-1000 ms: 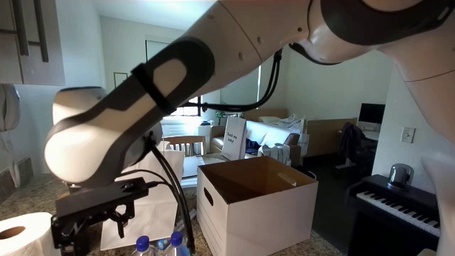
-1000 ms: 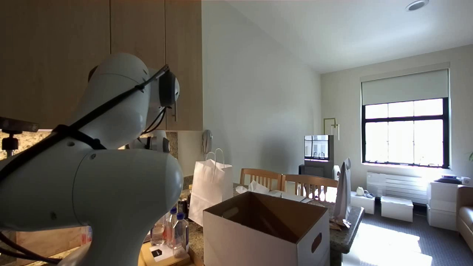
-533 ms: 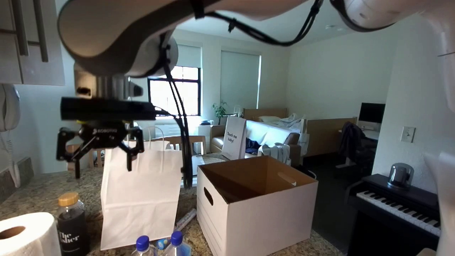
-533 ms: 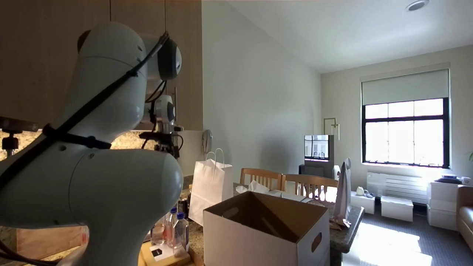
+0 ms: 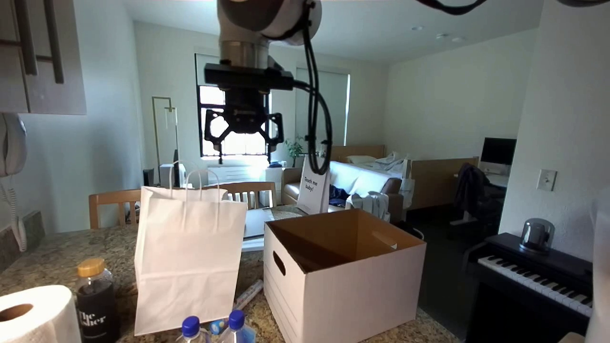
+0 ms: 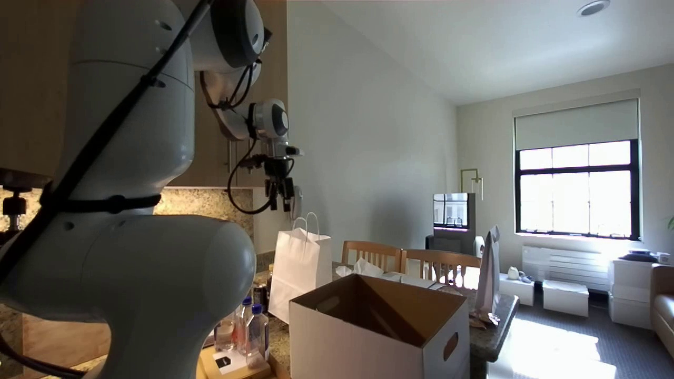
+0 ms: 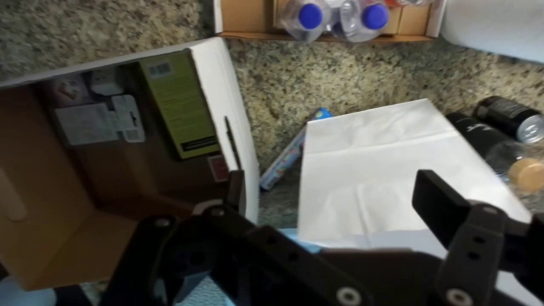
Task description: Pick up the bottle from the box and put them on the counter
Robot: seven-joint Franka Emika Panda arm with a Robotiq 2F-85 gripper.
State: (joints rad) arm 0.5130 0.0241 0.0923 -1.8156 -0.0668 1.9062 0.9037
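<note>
In the wrist view the claw [image 7: 333, 193] gapes wide, its jaws gripping nothing; at twelve o'clock from it, blue-capped bottles [image 7: 304, 26] stand in a shallow cardboard tray [image 7: 250, 19]. Their clear plastic is probably light, slick and easily squeezed: a gentle hold just below the cap [image 7: 310, 16] seems wisest

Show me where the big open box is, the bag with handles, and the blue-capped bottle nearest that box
Box [image 5: 343, 293]: in an exterior view, on its white outer wall.
Bag [image 5: 190, 259]: in an exterior view, on its broad white face.
Bottle [image 6: 257, 332]: in an exterior view, on its clear body.
</note>
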